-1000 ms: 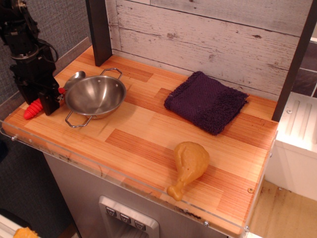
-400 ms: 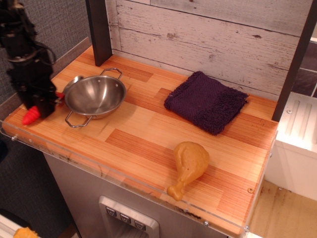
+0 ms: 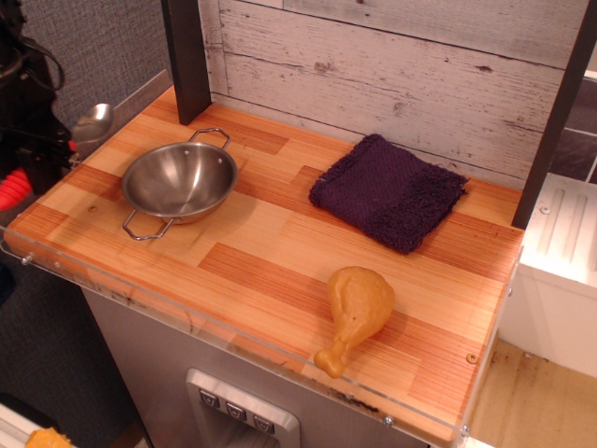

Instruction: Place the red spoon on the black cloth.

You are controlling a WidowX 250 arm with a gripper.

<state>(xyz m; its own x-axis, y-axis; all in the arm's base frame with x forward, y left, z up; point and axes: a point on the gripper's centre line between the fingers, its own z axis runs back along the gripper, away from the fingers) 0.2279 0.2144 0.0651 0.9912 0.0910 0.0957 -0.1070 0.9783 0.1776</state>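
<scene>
**Carrying the red spoon clear of the counter**

Holding the red spoon (image 3: 56,154) at the far left edge of the view, the gripper (image 3: 37,154) is pinching the ribbed handle near its middle; the jaws themselves are largely cut off by the frame, so the grip is being judged from the way the spoon is hanging off the surface. The silver bowl end (image 3: 93,121) is pointing up and toward the back wall, while the red handle tip (image 3: 11,189) is slanting down beyond the counter's left edge. The spoon is riding above the wooden counter (image 3: 280,252), apart from the steel bowl (image 3: 179,180) to its right.

The step in hand is the transport phase: the pick appears complete and the placing is not yet done. The black cloth (image 3: 387,191) is lying well apart, on the far right near the plank wall, flat and unoccupied. The next move is calling for a sweep rightward across the counter, passing over or behind the steel bowl with enough height to clear its rim, then a descent over the cloth's centre. A toy chicken leg (image 3: 354,313) near the front edge is lying outside that path.
</scene>
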